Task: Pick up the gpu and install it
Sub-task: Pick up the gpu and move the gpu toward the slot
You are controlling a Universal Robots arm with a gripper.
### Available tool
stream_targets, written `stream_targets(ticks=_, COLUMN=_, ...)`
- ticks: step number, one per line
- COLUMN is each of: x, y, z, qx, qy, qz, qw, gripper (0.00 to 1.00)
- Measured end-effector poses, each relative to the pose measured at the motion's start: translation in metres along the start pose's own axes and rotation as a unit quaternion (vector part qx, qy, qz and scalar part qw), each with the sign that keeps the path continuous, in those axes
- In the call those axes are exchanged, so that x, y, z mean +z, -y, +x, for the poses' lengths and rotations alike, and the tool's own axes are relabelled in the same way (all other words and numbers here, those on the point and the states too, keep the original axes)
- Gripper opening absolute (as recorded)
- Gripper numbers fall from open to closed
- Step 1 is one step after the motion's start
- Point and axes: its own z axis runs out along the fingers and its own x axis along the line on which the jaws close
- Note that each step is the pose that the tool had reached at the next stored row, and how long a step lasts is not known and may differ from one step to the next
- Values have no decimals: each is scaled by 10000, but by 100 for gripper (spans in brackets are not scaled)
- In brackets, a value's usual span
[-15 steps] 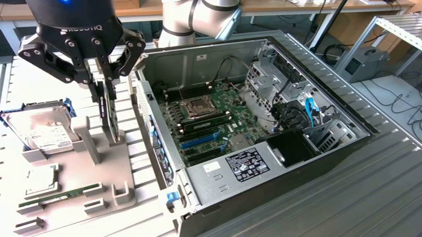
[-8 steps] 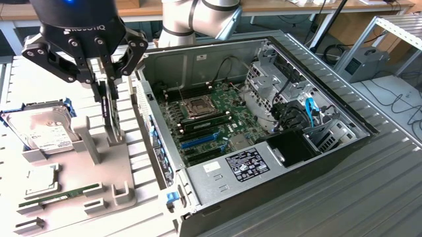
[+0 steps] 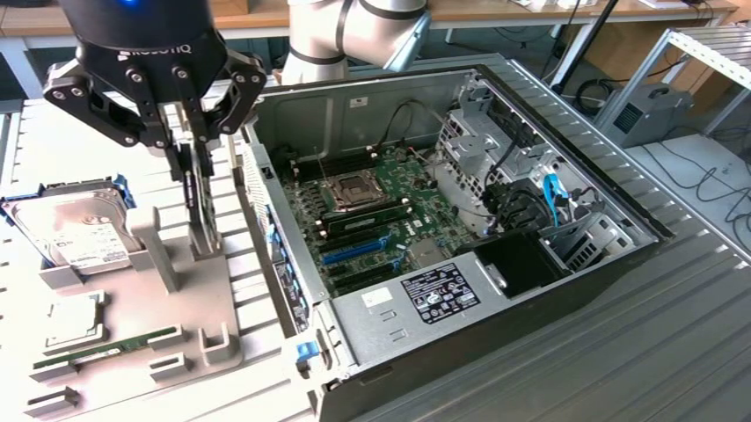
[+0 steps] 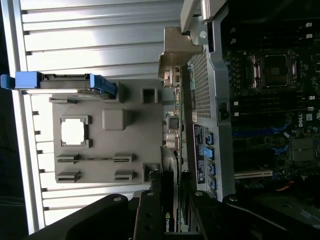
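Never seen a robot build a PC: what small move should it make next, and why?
Probably lift straight up. The gripper is shut on the gpu, which hangs upright with its lower end down among the posts of the holder; swinging toward the case now could snag it.

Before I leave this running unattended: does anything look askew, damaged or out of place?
Nothing stands out. The gripper grips the gpu on edge at the grey tray, beside the open computer case; no damage shows.
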Motion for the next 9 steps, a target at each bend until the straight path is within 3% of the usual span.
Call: stream_targets(ticks=9, x=1, y=-2, z=-31, qx=0, qy=0, qz=0, qw=10000, gripper=26)
